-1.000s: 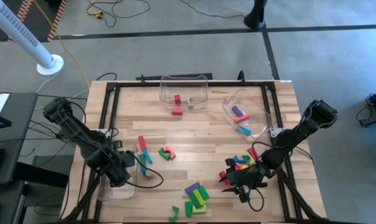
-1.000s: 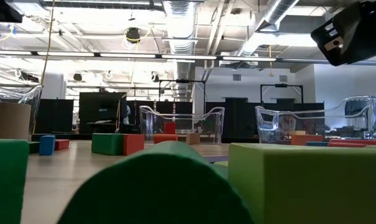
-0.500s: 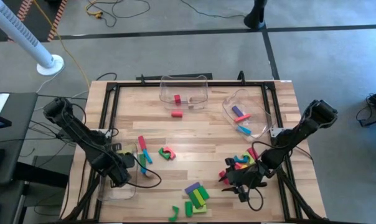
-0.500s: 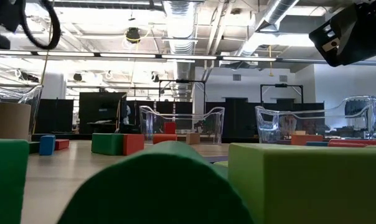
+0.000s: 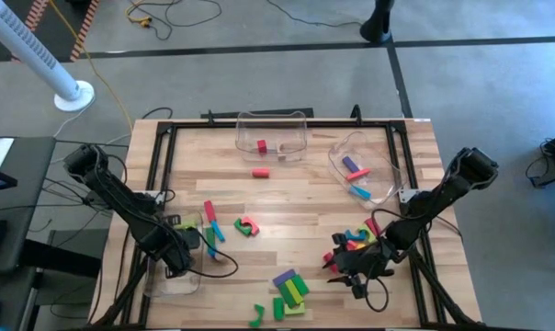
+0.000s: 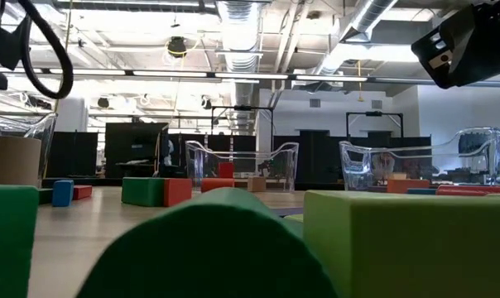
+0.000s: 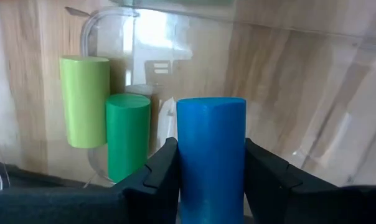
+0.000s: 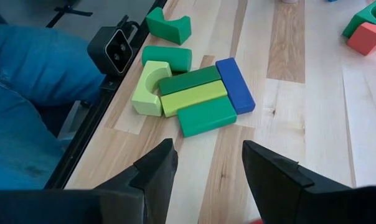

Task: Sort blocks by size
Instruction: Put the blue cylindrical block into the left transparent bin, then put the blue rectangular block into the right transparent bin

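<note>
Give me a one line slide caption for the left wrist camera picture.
Left claw shut on a blue cylinder above a clear bin holding two green cylinders.

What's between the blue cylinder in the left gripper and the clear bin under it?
Nothing visible. The left gripper holds the blue cylinder directly over the clear bin. Inside lie a light green cylinder and a darker green cylinder, off to one side of the blue one.

A robotics lab in an open industrial hall: exposed ducts [image 6: 242,21] and strip lights [image 6: 233,75] overhead, a bare concrete floor [image 5: 259,83] with taped lines and loose cables [image 5: 158,14] at 12 o'clock, and a black-framed wooden worktop [image 5: 296,198]
</note>
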Robot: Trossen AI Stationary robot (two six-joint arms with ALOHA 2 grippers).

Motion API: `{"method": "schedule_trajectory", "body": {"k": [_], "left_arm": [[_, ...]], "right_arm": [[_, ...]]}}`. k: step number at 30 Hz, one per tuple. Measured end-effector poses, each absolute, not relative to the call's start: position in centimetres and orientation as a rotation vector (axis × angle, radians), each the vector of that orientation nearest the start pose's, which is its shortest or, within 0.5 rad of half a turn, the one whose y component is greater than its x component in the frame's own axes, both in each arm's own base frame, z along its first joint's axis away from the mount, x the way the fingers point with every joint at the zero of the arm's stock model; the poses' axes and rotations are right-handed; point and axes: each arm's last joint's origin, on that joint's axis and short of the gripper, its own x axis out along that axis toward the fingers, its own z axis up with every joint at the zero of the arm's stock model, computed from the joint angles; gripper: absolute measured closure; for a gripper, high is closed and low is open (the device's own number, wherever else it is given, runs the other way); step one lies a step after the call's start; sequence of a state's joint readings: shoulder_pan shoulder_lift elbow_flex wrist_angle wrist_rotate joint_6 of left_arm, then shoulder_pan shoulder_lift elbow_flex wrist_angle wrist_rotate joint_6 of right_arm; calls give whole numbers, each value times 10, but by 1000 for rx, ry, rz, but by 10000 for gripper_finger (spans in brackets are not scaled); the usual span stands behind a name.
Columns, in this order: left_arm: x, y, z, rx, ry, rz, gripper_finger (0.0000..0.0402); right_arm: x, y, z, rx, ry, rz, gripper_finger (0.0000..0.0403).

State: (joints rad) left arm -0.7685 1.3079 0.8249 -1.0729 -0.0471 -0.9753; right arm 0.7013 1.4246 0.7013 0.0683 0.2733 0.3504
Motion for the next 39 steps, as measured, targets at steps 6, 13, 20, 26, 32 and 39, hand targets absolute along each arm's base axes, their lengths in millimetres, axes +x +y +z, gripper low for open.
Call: {"method": "schedule_trajectory", "body": {"k": [6,13,20,26,32,39], "left_arm": [[141,-136,195,-166,1537,180,266],[141,-135,195,-167,1538,183,255],[141,-135,195,-175,1537,192,223],[141,-135,195,-171,1537,189,215],[140,-134,199,-181,1519,178,213],[133,-126,218,-240,1415,163,213]], "right_arm": [[220,175,189,27,643,303,186],[220,175,189,27,643,303,186],[220,175,189,26,644,303,186],[220,175,189,27,643,303,186],[220,175,189,26,644,303,186],[220,175,189,27,643,303,186]]}}
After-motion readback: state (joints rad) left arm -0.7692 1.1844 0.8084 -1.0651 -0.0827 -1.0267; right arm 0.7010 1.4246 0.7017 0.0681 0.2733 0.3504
